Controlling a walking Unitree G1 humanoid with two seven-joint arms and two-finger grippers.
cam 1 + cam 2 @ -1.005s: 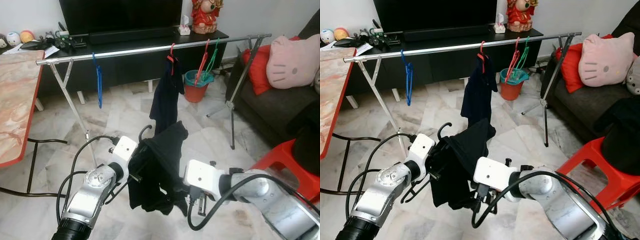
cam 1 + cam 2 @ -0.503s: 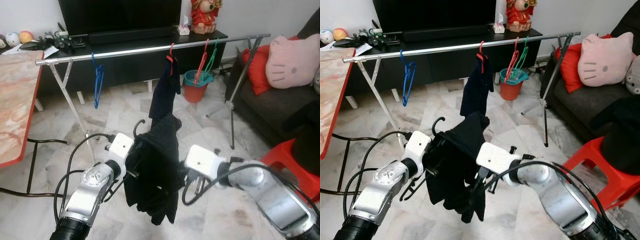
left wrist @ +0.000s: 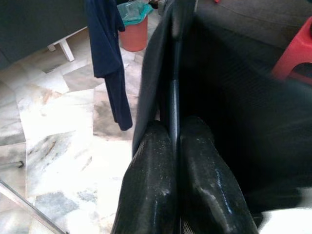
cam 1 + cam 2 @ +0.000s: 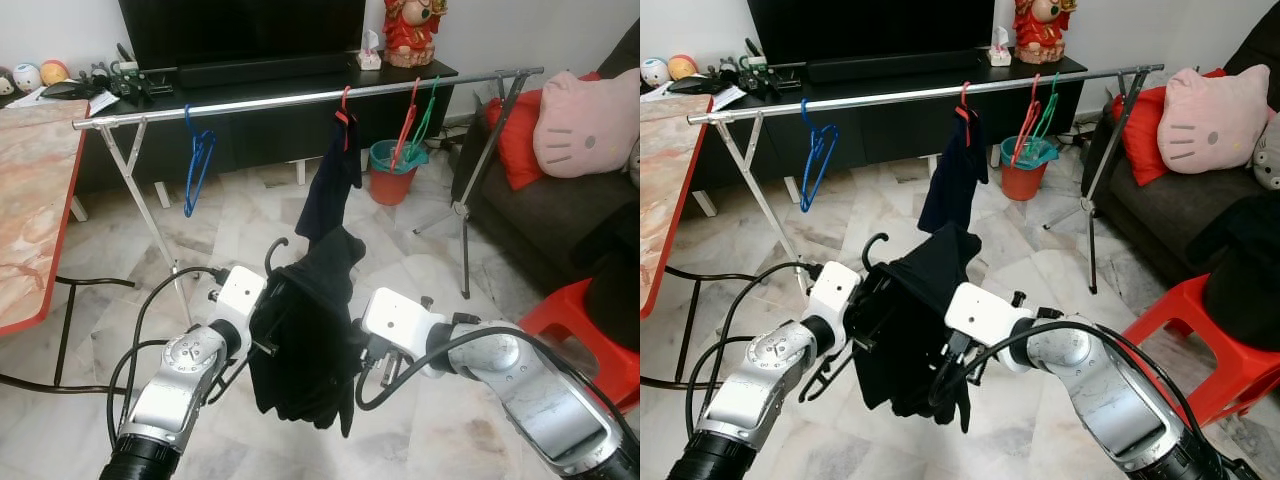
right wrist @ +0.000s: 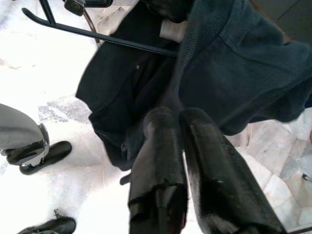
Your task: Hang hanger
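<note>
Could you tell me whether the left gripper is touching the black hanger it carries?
Touching. In the left wrist view, the left gripper has both fingers closed against the thin bar of the black hanger, with no gap showing.

Head stereo pair sits high, looks fwd and down over both arms to the drying rail (image 4: 300, 98) and TV cabinet (image 4: 250, 130) beyond; right eye offset slightly, so same scene shifts sideways. Left wrist cam looks along its fingers (image 3: 151, 185) at very close range, dark garment (image 3: 234, 97) just past the tips, floor and hung navy clothing (image 3: 107, 53) further out. Right wrist cam also v. close, looks along its fingers (image 5: 161, 161) into the same garment. All four views share it.
</note>
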